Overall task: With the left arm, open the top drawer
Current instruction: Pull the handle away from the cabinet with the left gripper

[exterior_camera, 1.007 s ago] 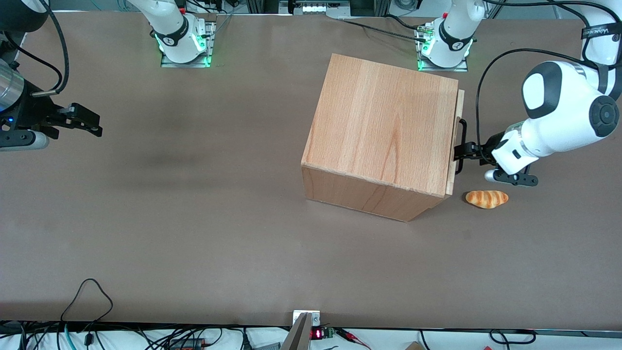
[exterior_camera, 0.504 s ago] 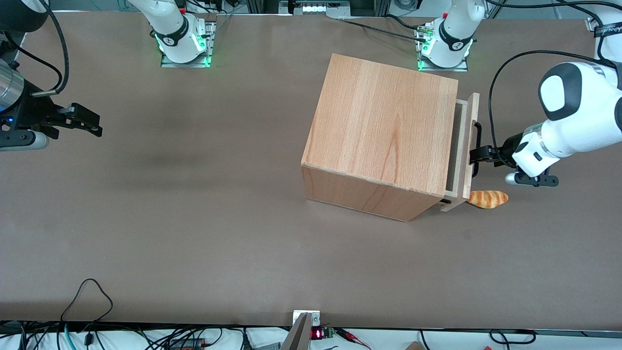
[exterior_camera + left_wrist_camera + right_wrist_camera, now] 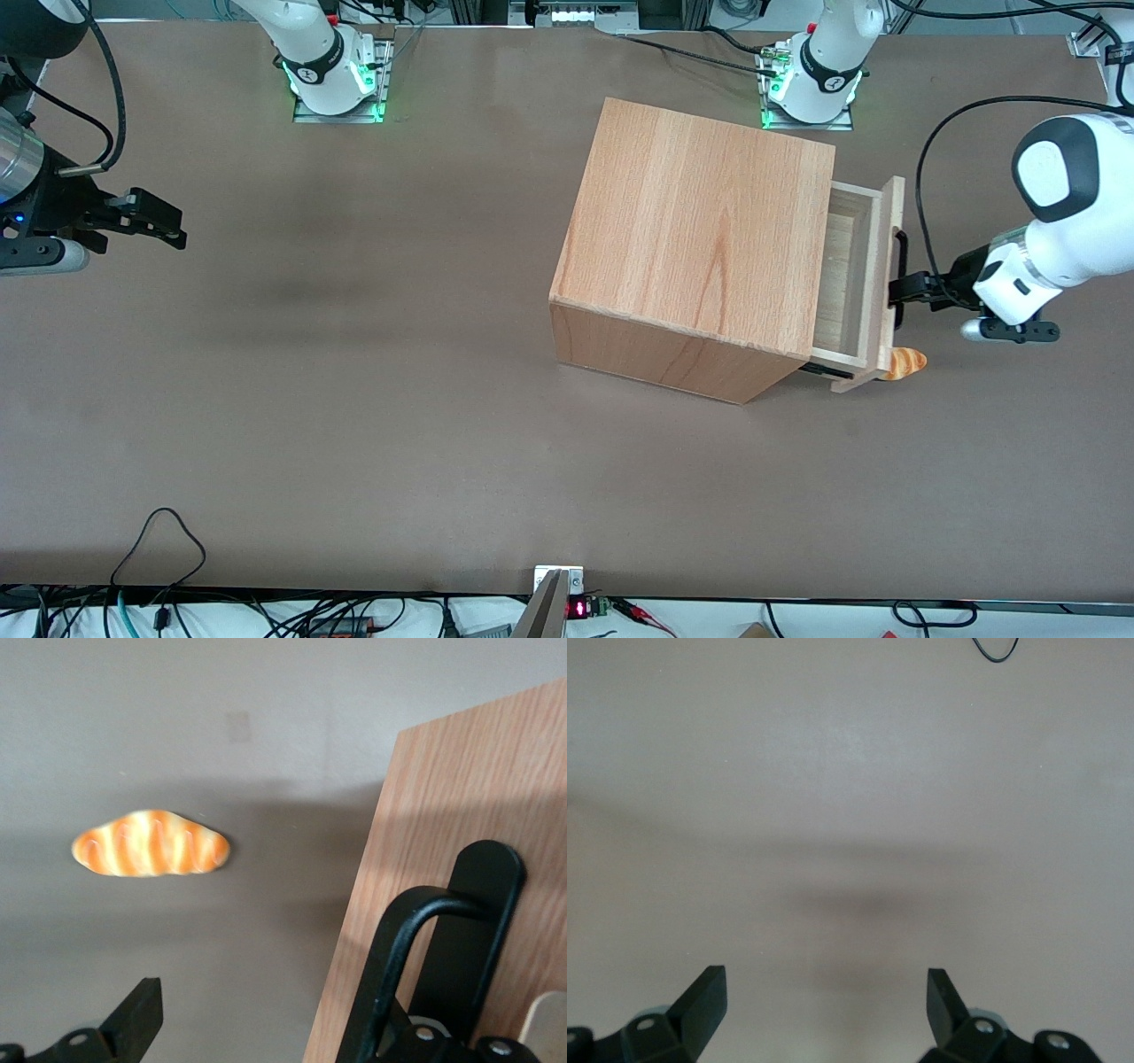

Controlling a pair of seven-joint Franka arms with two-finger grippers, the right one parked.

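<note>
The top drawer point(image 3: 850, 275) of the beech cabinet point(image 3: 700, 230) stands part-way out, and its pale inside plank shows. Its flat front panel point(image 3: 461, 806) carries a black bar handle point(image 3: 900, 279) point(image 3: 403, 948). The white left arm point(image 3: 1059, 221) reaches in from the working arm's end of the table. Its black gripper point(image 3: 912, 288) point(image 3: 257, 1014) sits at the handle, open. One finger point(image 3: 140, 1014) hangs free over the table. The other is hidden by the handle bar, seemingly hooked in it.
A small striped bread roll point(image 3: 909, 361) point(image 3: 151, 843) lies on the brown table point(image 3: 354, 399) under the drawer's corner nearest the front camera, partly covered by the front panel. The arm's black cable point(image 3: 926, 168) loops above the drawer front.
The gripper has drawn away from the cabinet toward the working arm's end, and the drawer has slid out with it. The front panel now overlaps the bread roll, which has stayed put.
</note>
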